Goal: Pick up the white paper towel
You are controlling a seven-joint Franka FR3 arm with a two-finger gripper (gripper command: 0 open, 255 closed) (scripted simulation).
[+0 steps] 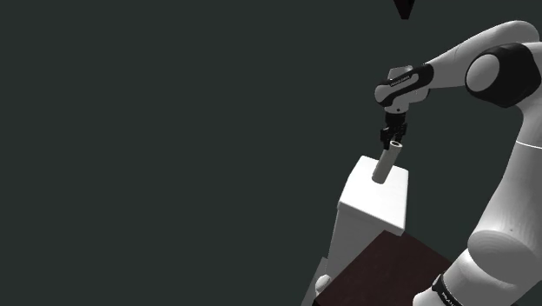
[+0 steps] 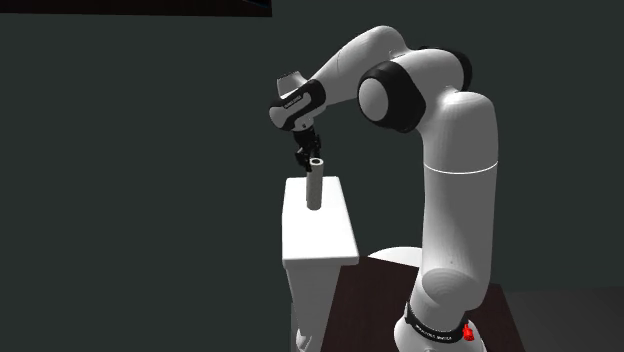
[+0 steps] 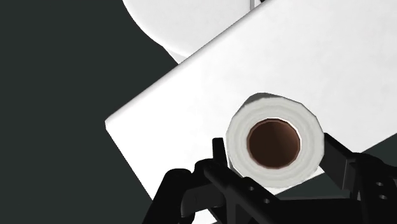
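A white paper towel roll (image 1: 385,163) with a brown core stands on end on the flat top of a white block (image 1: 369,204). My black gripper (image 1: 393,139) comes down over the roll's upper end. In the second exterior view the roll (image 2: 313,188) rests upright on the block's top (image 2: 325,235), with the gripper (image 2: 310,157) at its rim. In the wrist view the roll (image 3: 273,114) sits between the two fingers, and the gripper (image 3: 278,153) is open around it, not yet closed on it.
The white block is narrow, and the roll stands about midway across its width, toward the far end. A rounded white shape (image 3: 184,19) lies below and beyond the block. The dark brown stand top (image 1: 391,269) is beside the block. A dark wall lies all around.
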